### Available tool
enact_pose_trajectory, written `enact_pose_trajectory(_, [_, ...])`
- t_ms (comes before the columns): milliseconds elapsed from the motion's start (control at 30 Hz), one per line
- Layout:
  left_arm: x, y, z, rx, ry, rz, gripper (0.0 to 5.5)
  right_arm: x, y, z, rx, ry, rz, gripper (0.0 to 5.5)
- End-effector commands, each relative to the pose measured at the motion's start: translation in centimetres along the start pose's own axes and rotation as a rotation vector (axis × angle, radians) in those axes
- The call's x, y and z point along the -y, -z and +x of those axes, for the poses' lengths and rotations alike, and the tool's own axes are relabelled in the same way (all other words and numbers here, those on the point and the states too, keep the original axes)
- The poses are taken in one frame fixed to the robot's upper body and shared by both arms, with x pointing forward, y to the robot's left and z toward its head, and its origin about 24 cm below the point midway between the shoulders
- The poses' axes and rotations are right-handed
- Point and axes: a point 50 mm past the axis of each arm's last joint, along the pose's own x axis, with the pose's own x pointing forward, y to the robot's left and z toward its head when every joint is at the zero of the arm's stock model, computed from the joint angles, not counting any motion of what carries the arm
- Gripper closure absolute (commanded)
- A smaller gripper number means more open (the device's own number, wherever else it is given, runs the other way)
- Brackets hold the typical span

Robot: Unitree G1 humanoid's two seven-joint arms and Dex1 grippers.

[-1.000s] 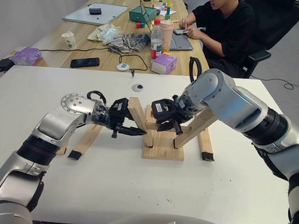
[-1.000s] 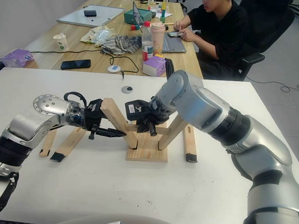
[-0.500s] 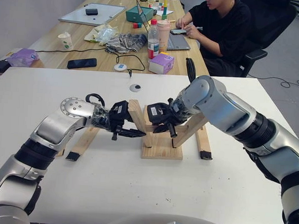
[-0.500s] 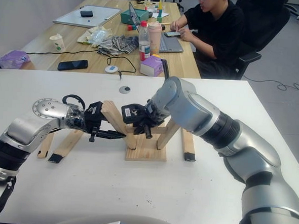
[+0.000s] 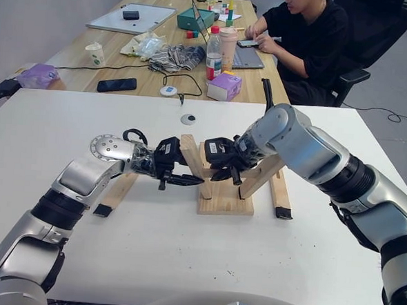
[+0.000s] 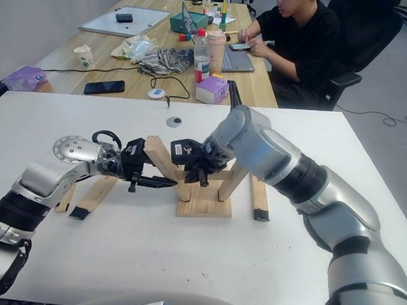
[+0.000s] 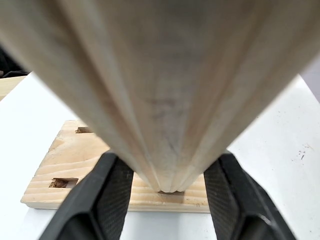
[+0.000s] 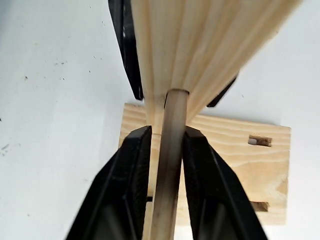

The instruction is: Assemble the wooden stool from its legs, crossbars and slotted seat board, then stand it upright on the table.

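Clamped between the black fingers [image 7: 112, 195] of the left gripper [image 5: 191, 181], one on each flank: a wooden leg [image 7: 160, 90], gripped near its lower end. Tilted, lower end down on the seat board [image 5: 226, 205] at a slot, top leaning toward the left edge of the table [image 5: 183, 262]. Seated in the slot or only resting at it: impossible to tell. Pinched close between the fingers [image 8: 131, 175] of the right gripper [image 8: 167, 135]: a round crossbar [image 8: 167, 170], far end butting against the side of that same leg. Just past the right gripper, leaning the opposite way: a second leg [image 5: 261, 175], foot on the board, top toward the right edge. Flat on the white table, about midway between left and right edges: the seat board itself, with open slots showing. Just beside the board on its right-edge side, lying flat: a third leg [image 5: 280, 195], dark cap toward the near edge. Nearer the left edge, flat beneath the left arm: a loose leg [image 5: 118, 192], and beside it a further wooden piece [image 6: 64, 199], mostly hidden.
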Motion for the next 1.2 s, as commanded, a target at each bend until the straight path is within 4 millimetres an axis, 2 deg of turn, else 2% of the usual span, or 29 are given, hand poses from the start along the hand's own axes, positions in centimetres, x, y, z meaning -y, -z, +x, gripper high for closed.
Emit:
enact_pose_trajectory(33, [1.9, 6.4, 0.6, -0.331, 0.03, -0.216, 3.49, 0.7, -1.6, -2.7, 0.136, 0.012, 0.042, 3.73])
enact_pose_trajectory(167, [1.0, 3.6, -0.5, -0.303, 0.017, -0.129, 3.49, 0.7, -1.6, -6.7, 0.201, 0.039, 0.048, 3.02])
enact_pose_trajectory(333, [1.1, 2.0, -1.0, -0.265, 0.011, -0.083, 3.49, 1.4, -1.2, -11.0, 0.325, 0.087, 0.113, 2.15])
enact_pose_trajectory(433, [1.0, 1.6, -1.1, -0.223, -0.01, -0.096, 3.49, 2.5, -0.3, -12.4, 0.387, 0.157, 0.189, 1.81])
enact_pose_trajectory(533, [0.4, 0.9, -1.5, -0.201, -0.043, -0.106, 3.49, 3.2, 1.5, -13.7, 0.451, 0.232, 0.284, 1.24])
enact_pose_trajectory(567, [0.2, 0.6, -1.7, -0.193, -0.047, -0.104, 3.13, 3.2, 2.0, -14.0, 0.469, 0.252, 0.308, 1.05])
enact_pose_trajectory(633, [-0.2, -0.2, -2.2, -0.167, -0.057, -0.097, 2.88, 3.2, 3.0, -14.6, 0.503, 0.297, 0.357, 0.94])
enact_pose_trajectory(733, [-0.6, -1.2, -2.7, -0.129, -0.058, -0.094, 2.36, 2.9, 5.1, -14.7, 0.555, 0.357, 0.45, 0.94])
enact_pose_trajectory(833, [-0.3, -1.3, -3.3, -0.119, -0.051, -0.102, 1.9, 2.8, 7.3, -14.8, 0.586, 0.465, 0.532, 0.94])
enact_pose_trajectory(900, [0.3, -0.5, -4.5, -0.127, -0.066, -0.132, 1.61, 3.0, 9.7, -14.9, 0.553, 0.635, 0.596, 0.94])
enact_pose_trajectory(1033, [0.9, 2.5, -6.7, -0.17, -0.162, -0.21, 1.61, 2.1, 14.0, -13.3, 0.484, 0.826, 0.692, 0.94])
enact_pose_trajectory(1133, [1.0, 4.3, -6.8, -0.164, -0.207, -0.275, 1.61, -0.8, 17.1, -11.8, 0.302, 0.785, 0.668, 0.94])
enact_pose_trajectory(1200, [0.2, 5.6, -7.0, -0.182, -0.305, -0.351, 1.61, -2.8, 18.7, -10.7, 0.18, 0.717, 0.608, 0.94])
